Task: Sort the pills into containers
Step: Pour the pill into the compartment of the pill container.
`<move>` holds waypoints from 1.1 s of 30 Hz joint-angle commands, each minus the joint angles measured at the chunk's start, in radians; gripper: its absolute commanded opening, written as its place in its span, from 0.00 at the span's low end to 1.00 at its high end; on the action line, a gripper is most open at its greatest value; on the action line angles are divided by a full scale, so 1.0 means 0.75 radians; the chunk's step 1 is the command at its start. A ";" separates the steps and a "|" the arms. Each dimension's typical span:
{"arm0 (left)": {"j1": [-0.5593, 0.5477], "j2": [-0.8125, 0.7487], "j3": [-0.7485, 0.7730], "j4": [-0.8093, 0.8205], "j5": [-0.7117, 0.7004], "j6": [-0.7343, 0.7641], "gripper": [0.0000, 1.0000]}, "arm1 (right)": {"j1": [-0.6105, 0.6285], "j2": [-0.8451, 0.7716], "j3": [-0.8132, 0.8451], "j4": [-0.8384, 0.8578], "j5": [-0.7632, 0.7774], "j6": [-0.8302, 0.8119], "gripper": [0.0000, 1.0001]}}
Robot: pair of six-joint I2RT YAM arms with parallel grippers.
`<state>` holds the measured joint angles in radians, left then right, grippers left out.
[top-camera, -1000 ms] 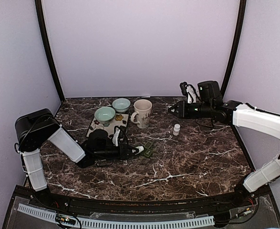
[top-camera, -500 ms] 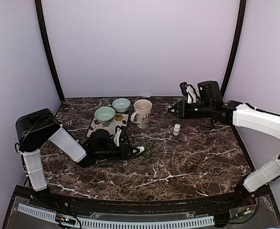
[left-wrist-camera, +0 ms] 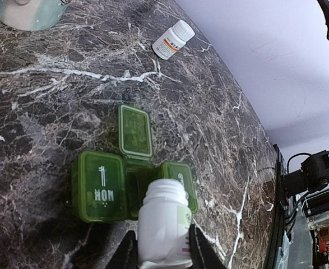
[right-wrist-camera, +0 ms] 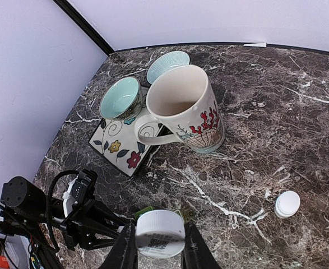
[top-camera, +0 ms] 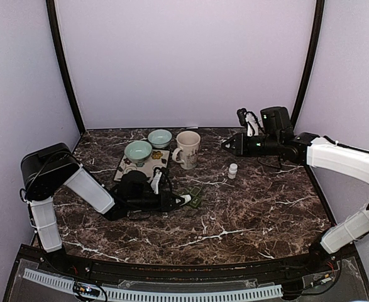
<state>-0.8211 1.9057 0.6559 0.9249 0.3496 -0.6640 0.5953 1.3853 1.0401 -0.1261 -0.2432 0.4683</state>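
Left wrist view: our left tool grips an uncapped bottle over the open green pill box mid-bench; our right tool clasps a white bottle cap aloft. We judge sorting barely begun.

A dark marble bench stands between pale lilac walls; black poles rise at 10 and 2 o'clock.

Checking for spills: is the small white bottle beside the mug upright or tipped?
Upright: the small white bottle stands on its base, cap on top, apart from the mug.
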 commanded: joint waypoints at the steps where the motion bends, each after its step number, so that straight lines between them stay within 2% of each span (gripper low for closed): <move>1: -0.012 0.000 0.032 -0.022 -0.020 0.028 0.00 | -0.009 -0.017 -0.011 0.062 -0.012 -0.011 0.00; 33: -0.023 -0.051 0.037 -0.092 -0.095 0.055 0.00 | -0.009 0.005 -0.006 0.066 -0.029 -0.009 0.00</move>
<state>-0.8299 1.9053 0.6682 0.8761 0.2928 -0.6411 0.5953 1.3857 1.0401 -0.1249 -0.2516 0.4683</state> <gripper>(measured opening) 0.283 0.212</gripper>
